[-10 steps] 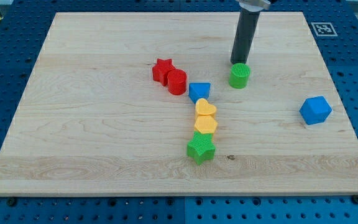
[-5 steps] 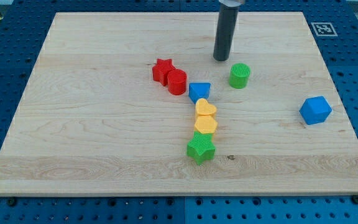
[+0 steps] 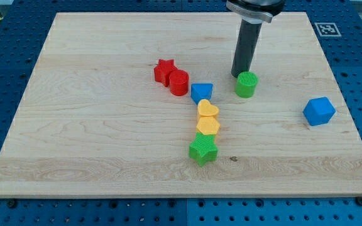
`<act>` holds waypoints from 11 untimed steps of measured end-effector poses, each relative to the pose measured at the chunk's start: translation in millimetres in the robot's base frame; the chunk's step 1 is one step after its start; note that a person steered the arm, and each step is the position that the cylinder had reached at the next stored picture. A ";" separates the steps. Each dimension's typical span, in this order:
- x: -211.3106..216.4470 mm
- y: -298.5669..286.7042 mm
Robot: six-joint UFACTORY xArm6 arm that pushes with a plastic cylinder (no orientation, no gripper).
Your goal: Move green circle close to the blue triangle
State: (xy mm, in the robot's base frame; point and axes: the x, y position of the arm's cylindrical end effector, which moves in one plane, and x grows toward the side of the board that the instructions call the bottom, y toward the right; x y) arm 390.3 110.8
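Observation:
The green circle point(image 3: 246, 84) stands right of the board's middle. The blue triangle point(image 3: 201, 93) lies a short way to its left, with a gap of bare wood between them. My tip point(image 3: 240, 76) is down on the board, touching the green circle's upper-left edge, on the side towards the view's top. The dark rod rises from there to the top edge of the view.
A red star point(image 3: 164, 70) and a red cylinder point(image 3: 179, 83) sit left of the blue triangle. A yellow heart, a yellow hexagon and a green star point(image 3: 203, 150) run in a line below it. A blue cube point(image 3: 319, 111) sits near the board's right edge.
My tip swung left and away from the green circle, then came back to its upper-left edge. The green circle has slid a little down and to the right.

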 end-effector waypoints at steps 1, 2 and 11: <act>-6.5 2.0; -5.6 21.5; 42.7 7.6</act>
